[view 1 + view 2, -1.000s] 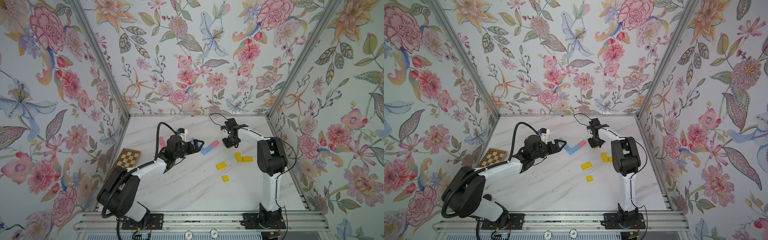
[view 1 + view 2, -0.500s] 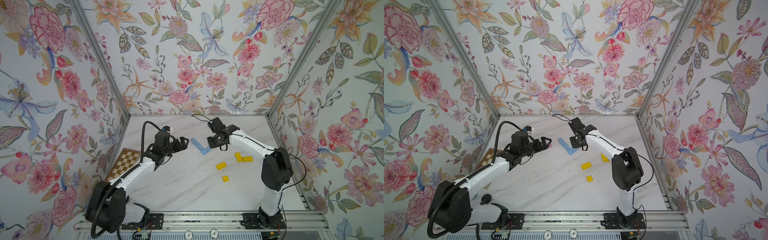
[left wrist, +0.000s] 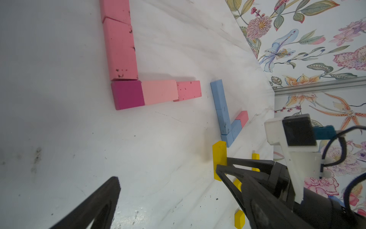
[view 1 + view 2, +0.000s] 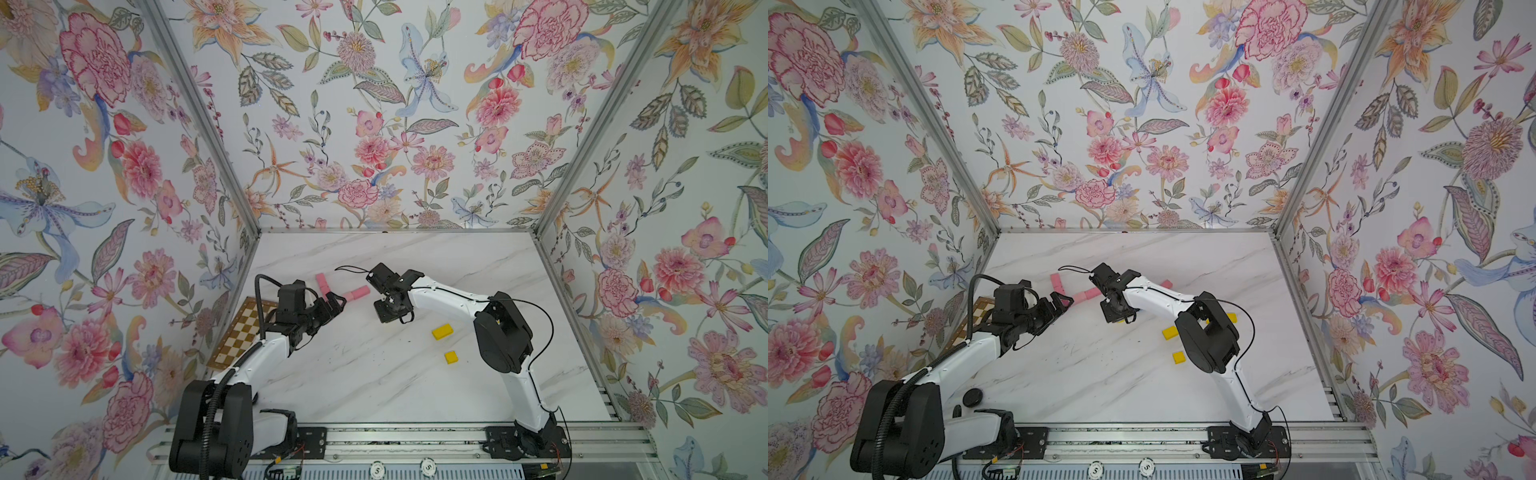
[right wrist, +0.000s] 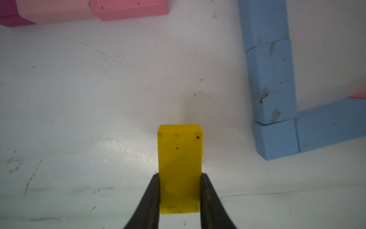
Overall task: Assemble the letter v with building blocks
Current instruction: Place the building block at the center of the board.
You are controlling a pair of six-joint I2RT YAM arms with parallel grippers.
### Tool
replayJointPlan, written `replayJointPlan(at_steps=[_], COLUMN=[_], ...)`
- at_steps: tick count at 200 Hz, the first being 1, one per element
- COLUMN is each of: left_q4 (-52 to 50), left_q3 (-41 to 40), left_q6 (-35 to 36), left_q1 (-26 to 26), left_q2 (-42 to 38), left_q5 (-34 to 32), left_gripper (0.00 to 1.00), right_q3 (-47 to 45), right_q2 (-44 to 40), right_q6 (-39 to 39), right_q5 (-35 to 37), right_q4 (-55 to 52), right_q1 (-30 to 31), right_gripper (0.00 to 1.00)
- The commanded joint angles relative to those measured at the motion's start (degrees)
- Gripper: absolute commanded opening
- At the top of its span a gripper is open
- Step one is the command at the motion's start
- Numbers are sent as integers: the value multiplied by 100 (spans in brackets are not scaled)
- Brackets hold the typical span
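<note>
My right gripper (image 5: 180, 176) is shut on a yellow oblong block (image 5: 180, 158), holding it by its long sides low over the marble table (image 4: 374, 386). The left wrist view also shows that block (image 3: 218, 156) in the right gripper's fingers (image 3: 247, 163). Beside it lie light blue blocks (image 5: 271, 79) joined at a corner with a pink end (image 3: 242, 118). Pink blocks (image 3: 120, 49) and a magenta block (image 3: 127, 95) form another angle. My left gripper (image 4: 333, 300) hangs open and empty near the pink blocks (image 4: 357, 293). In the top left view the right gripper (image 4: 1117, 309) hides the held block.
Loose yellow blocks (image 4: 441, 331) (image 4: 451, 357) lie right of the middle, and another (image 4: 1231, 318) shows behind the right arm. A brown-and-cream checkered board (image 4: 245, 328) lies by the left wall, partly under the left arm. Flowered walls close in three sides.
The right gripper has carried the yellow block leftward and nearer the front, and its arm now covers the blue blocks in the top views. The left gripper has drawn back to the left, still open.
</note>
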Motion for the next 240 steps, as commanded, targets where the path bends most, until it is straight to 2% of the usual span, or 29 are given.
replayJointPlan(at_steps=[1,91,126,156,183,198,213,240], left_q4=[463,491,268,70,-214,-561,-1223,-2526], left_q3=[-162,-236,-110,124,577,1155,2038,3815], left_q6=[-256,-294,-250,-180,148,607,1315,2599], left_q1=[62,62,62,-33,-561,-1213,-1983,-3175], left_q2=[26,118,-6,-163,-103,277,924,2450], left_q5=[331,253,213,189,-153,-407,-798,-1426], left_gripper=[99,99,99,99,99,98,96,92], right_q3=[211,-6,-189,-476,-1014,-1401,-1898,-2661], right_q2=[216,239,-159,-1070,-2282,-2936,-3516,-4217], right_q6=[-274,-610,-841,-821,-679,-346,22,465], right_q5=[10,64,124,-109,-358,-583,-1021,-1724], right_q4=[-168,-192,-213,-210,-113,-18,197,549], right_q1=[8,167,102,-214,-962,-1708,-2777,-4304], right_gripper=[28,37,47,55,66,79,98,99])
